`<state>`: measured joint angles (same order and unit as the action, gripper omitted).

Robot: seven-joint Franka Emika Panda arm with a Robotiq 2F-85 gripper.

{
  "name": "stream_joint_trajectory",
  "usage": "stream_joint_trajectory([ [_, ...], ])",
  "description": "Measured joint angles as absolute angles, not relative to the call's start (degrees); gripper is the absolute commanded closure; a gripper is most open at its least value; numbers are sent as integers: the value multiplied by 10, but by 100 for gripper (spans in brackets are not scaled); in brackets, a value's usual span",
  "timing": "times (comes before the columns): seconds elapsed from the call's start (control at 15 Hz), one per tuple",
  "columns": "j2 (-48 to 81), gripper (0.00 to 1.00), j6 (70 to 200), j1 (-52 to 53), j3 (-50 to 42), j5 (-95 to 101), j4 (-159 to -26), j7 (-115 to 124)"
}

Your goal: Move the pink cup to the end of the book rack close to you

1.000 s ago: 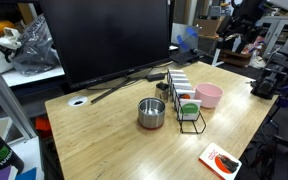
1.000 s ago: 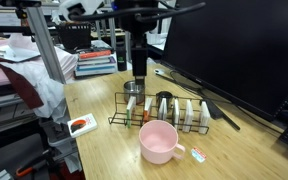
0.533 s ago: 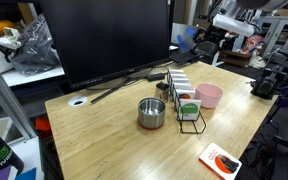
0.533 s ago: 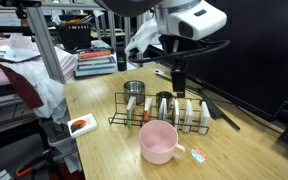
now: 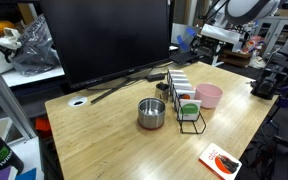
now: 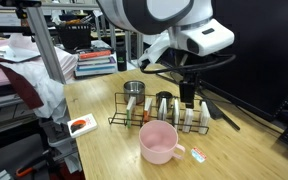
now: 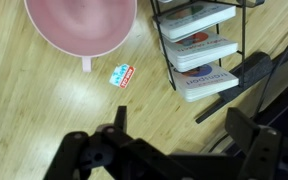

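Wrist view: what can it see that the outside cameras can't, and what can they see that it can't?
Only the wrist view looks straight down and shows the jaws spread open. Only the exterior views show the metal pot and a flat red thing near the table's edge. Both share the pink cup, the book rack and the wooden table.

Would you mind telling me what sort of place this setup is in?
Probably a lab or office: a large dark monitor stands on a wooden desk, with stacked papers and cluttered equipment behind.
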<state>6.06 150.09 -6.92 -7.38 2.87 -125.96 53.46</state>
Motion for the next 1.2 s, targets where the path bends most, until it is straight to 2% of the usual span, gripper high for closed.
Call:
stream_joint_trajectory([
  [1.2, 169, 0, 1499, -64, -126, 8, -1262, 737],
])
